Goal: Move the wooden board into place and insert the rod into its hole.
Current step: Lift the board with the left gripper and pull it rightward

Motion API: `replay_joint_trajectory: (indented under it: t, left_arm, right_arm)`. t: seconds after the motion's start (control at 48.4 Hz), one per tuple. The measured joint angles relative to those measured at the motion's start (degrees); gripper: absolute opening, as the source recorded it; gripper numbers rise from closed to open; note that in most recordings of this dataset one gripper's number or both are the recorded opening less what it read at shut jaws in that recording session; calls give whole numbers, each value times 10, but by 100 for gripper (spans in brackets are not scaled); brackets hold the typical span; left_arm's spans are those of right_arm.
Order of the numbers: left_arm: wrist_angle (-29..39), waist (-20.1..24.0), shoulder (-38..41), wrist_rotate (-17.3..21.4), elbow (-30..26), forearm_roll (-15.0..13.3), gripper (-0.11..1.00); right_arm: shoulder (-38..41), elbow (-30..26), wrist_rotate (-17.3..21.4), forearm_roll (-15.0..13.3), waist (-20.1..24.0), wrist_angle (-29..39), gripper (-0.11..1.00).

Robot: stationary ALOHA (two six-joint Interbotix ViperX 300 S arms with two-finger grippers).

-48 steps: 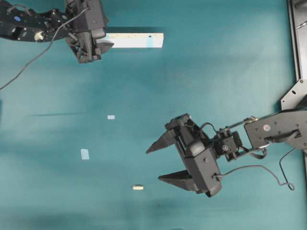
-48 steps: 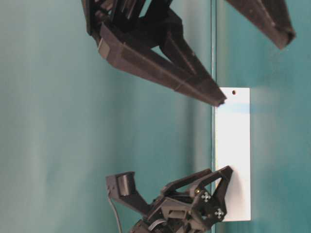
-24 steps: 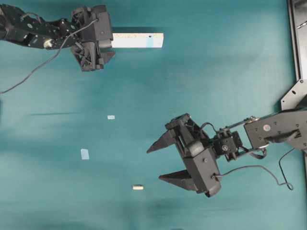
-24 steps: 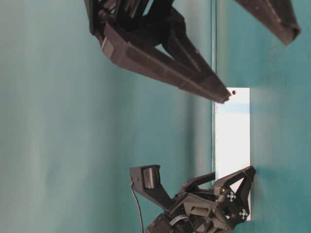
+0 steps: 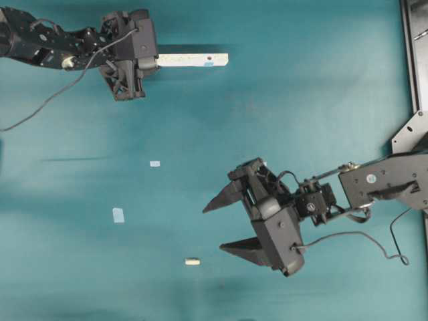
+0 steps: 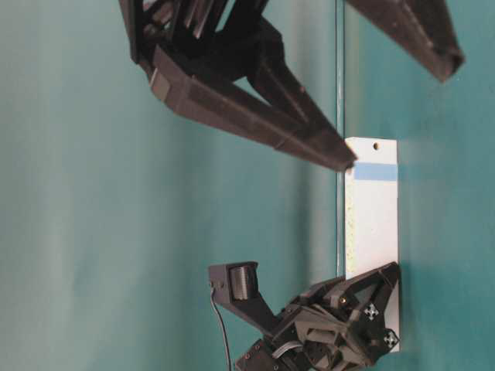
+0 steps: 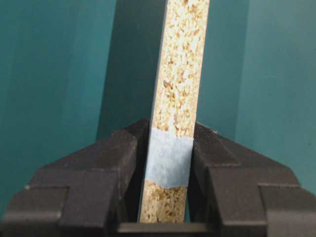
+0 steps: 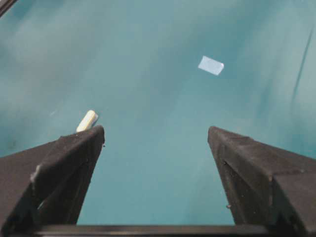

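Observation:
The wooden board (image 5: 194,60) is a long pale strip at the top of the overhead view. Its speckled chipboard edge (image 7: 180,79) faces the left wrist camera. My left gripper (image 5: 155,60) is shut on the board's left end, the jaws pressing both faces beside a blue tape patch (image 7: 169,157). The hole (image 6: 376,145) is near the free end, past a blue tape band (image 6: 375,171). The rod (image 5: 192,261), a short cream peg, lies on the teal table. My right gripper (image 5: 212,229) hovers open just right of the rod (image 8: 87,120), holding nothing.
Two small pale-blue tape squares (image 5: 155,163) (image 5: 118,215) lie on the teal table left of centre; one tape square (image 8: 211,65) shows ahead of the right gripper. A metal frame (image 5: 411,53) runs along the right edge.
My left gripper moved down onto the board's end and closed on it. The board has tipped so its speckled edge now shows. The right arm has barely moved.

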Motion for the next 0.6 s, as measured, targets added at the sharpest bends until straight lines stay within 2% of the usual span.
replay_joint_trajectory:
  t: [0.331,0.599]
  left_arm:
    - [0,1,-6,-2,1,0,22]
    - [25,-15,-71,-13,-1,0,22]
  right_arm:
    - [-25,0,0,0,0,20,99]
    - [-61,0,-1,0,-1,57,99]
